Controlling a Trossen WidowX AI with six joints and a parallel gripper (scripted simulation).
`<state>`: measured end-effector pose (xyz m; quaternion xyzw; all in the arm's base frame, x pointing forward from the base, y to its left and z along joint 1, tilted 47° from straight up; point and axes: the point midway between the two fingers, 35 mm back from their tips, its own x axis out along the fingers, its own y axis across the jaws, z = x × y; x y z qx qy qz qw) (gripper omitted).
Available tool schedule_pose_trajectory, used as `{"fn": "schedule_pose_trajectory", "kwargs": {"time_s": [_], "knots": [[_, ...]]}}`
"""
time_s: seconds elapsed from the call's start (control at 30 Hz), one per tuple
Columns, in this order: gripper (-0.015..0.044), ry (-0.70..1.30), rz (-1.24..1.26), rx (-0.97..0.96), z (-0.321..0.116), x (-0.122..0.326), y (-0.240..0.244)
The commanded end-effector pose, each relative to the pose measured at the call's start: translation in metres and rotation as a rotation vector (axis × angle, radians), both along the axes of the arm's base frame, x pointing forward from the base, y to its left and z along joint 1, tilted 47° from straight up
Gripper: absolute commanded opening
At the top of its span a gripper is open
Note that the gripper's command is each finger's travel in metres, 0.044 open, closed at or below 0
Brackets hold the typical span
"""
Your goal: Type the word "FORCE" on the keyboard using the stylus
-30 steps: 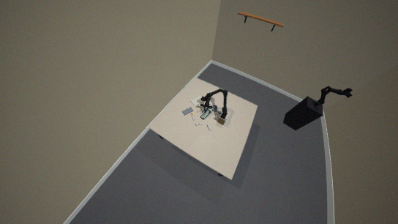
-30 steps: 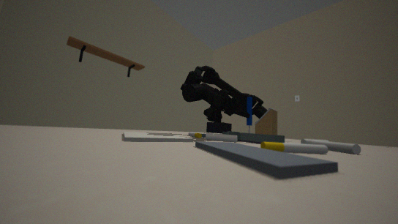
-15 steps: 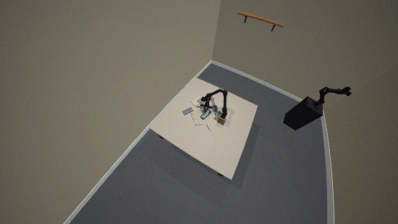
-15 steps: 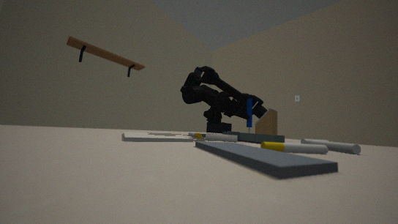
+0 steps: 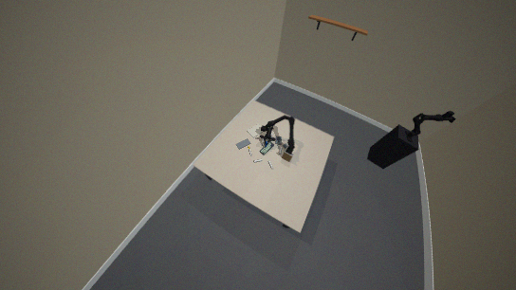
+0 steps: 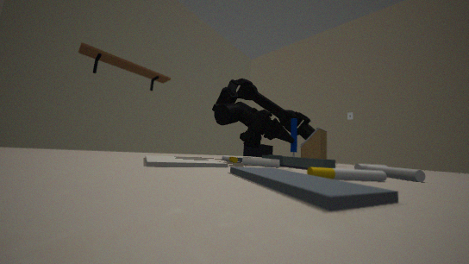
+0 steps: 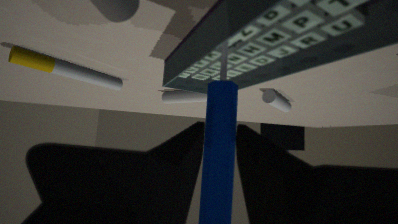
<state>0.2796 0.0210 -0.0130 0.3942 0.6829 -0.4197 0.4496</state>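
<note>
A blue stylus [image 6: 294, 135] [image 7: 220, 175] stands nearly upright, its thin grey tip pointing down at the keyboard [image 5: 267, 148] [image 6: 306, 162] [image 7: 320, 56]. My gripper [image 5: 267, 140] [image 6: 293, 141] [image 7: 220, 130] is shut on the blue body. In the wrist view the tip lies over the pale lettered keys, left of the Z key; I cannot tell which key is under it or whether it touches. Letters such as D, P, M, H, R, U and T show on the keys. The key under the tip is partly hidden.
A grey slab [image 5: 243, 143] [image 6: 310, 183] lies beside the keyboard. A marker with a yellow end [image 6: 359, 174] [image 7: 87, 75] and white cylinders [image 5: 270, 164] [image 7: 276, 99] lie around it. A wooden block [image 5: 286, 156] [image 6: 318, 146] stands near the arm's base. A pale flat pad [image 5: 251, 131] [image 6: 185, 163] lies on the desk.
</note>
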Motion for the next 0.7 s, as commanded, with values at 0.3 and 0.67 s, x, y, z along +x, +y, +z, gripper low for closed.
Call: {"fn": "schedule_pose_trajectory", "kwargs": {"time_s": [0.3, 0.67], "knots": [[0.0081, -0.002, 0.006, -0.003, 0.002, 0.0, 0.002], [0.0081, -0.002, 0.006, -0.002, 0.025, -0.004, 0.027]]}}
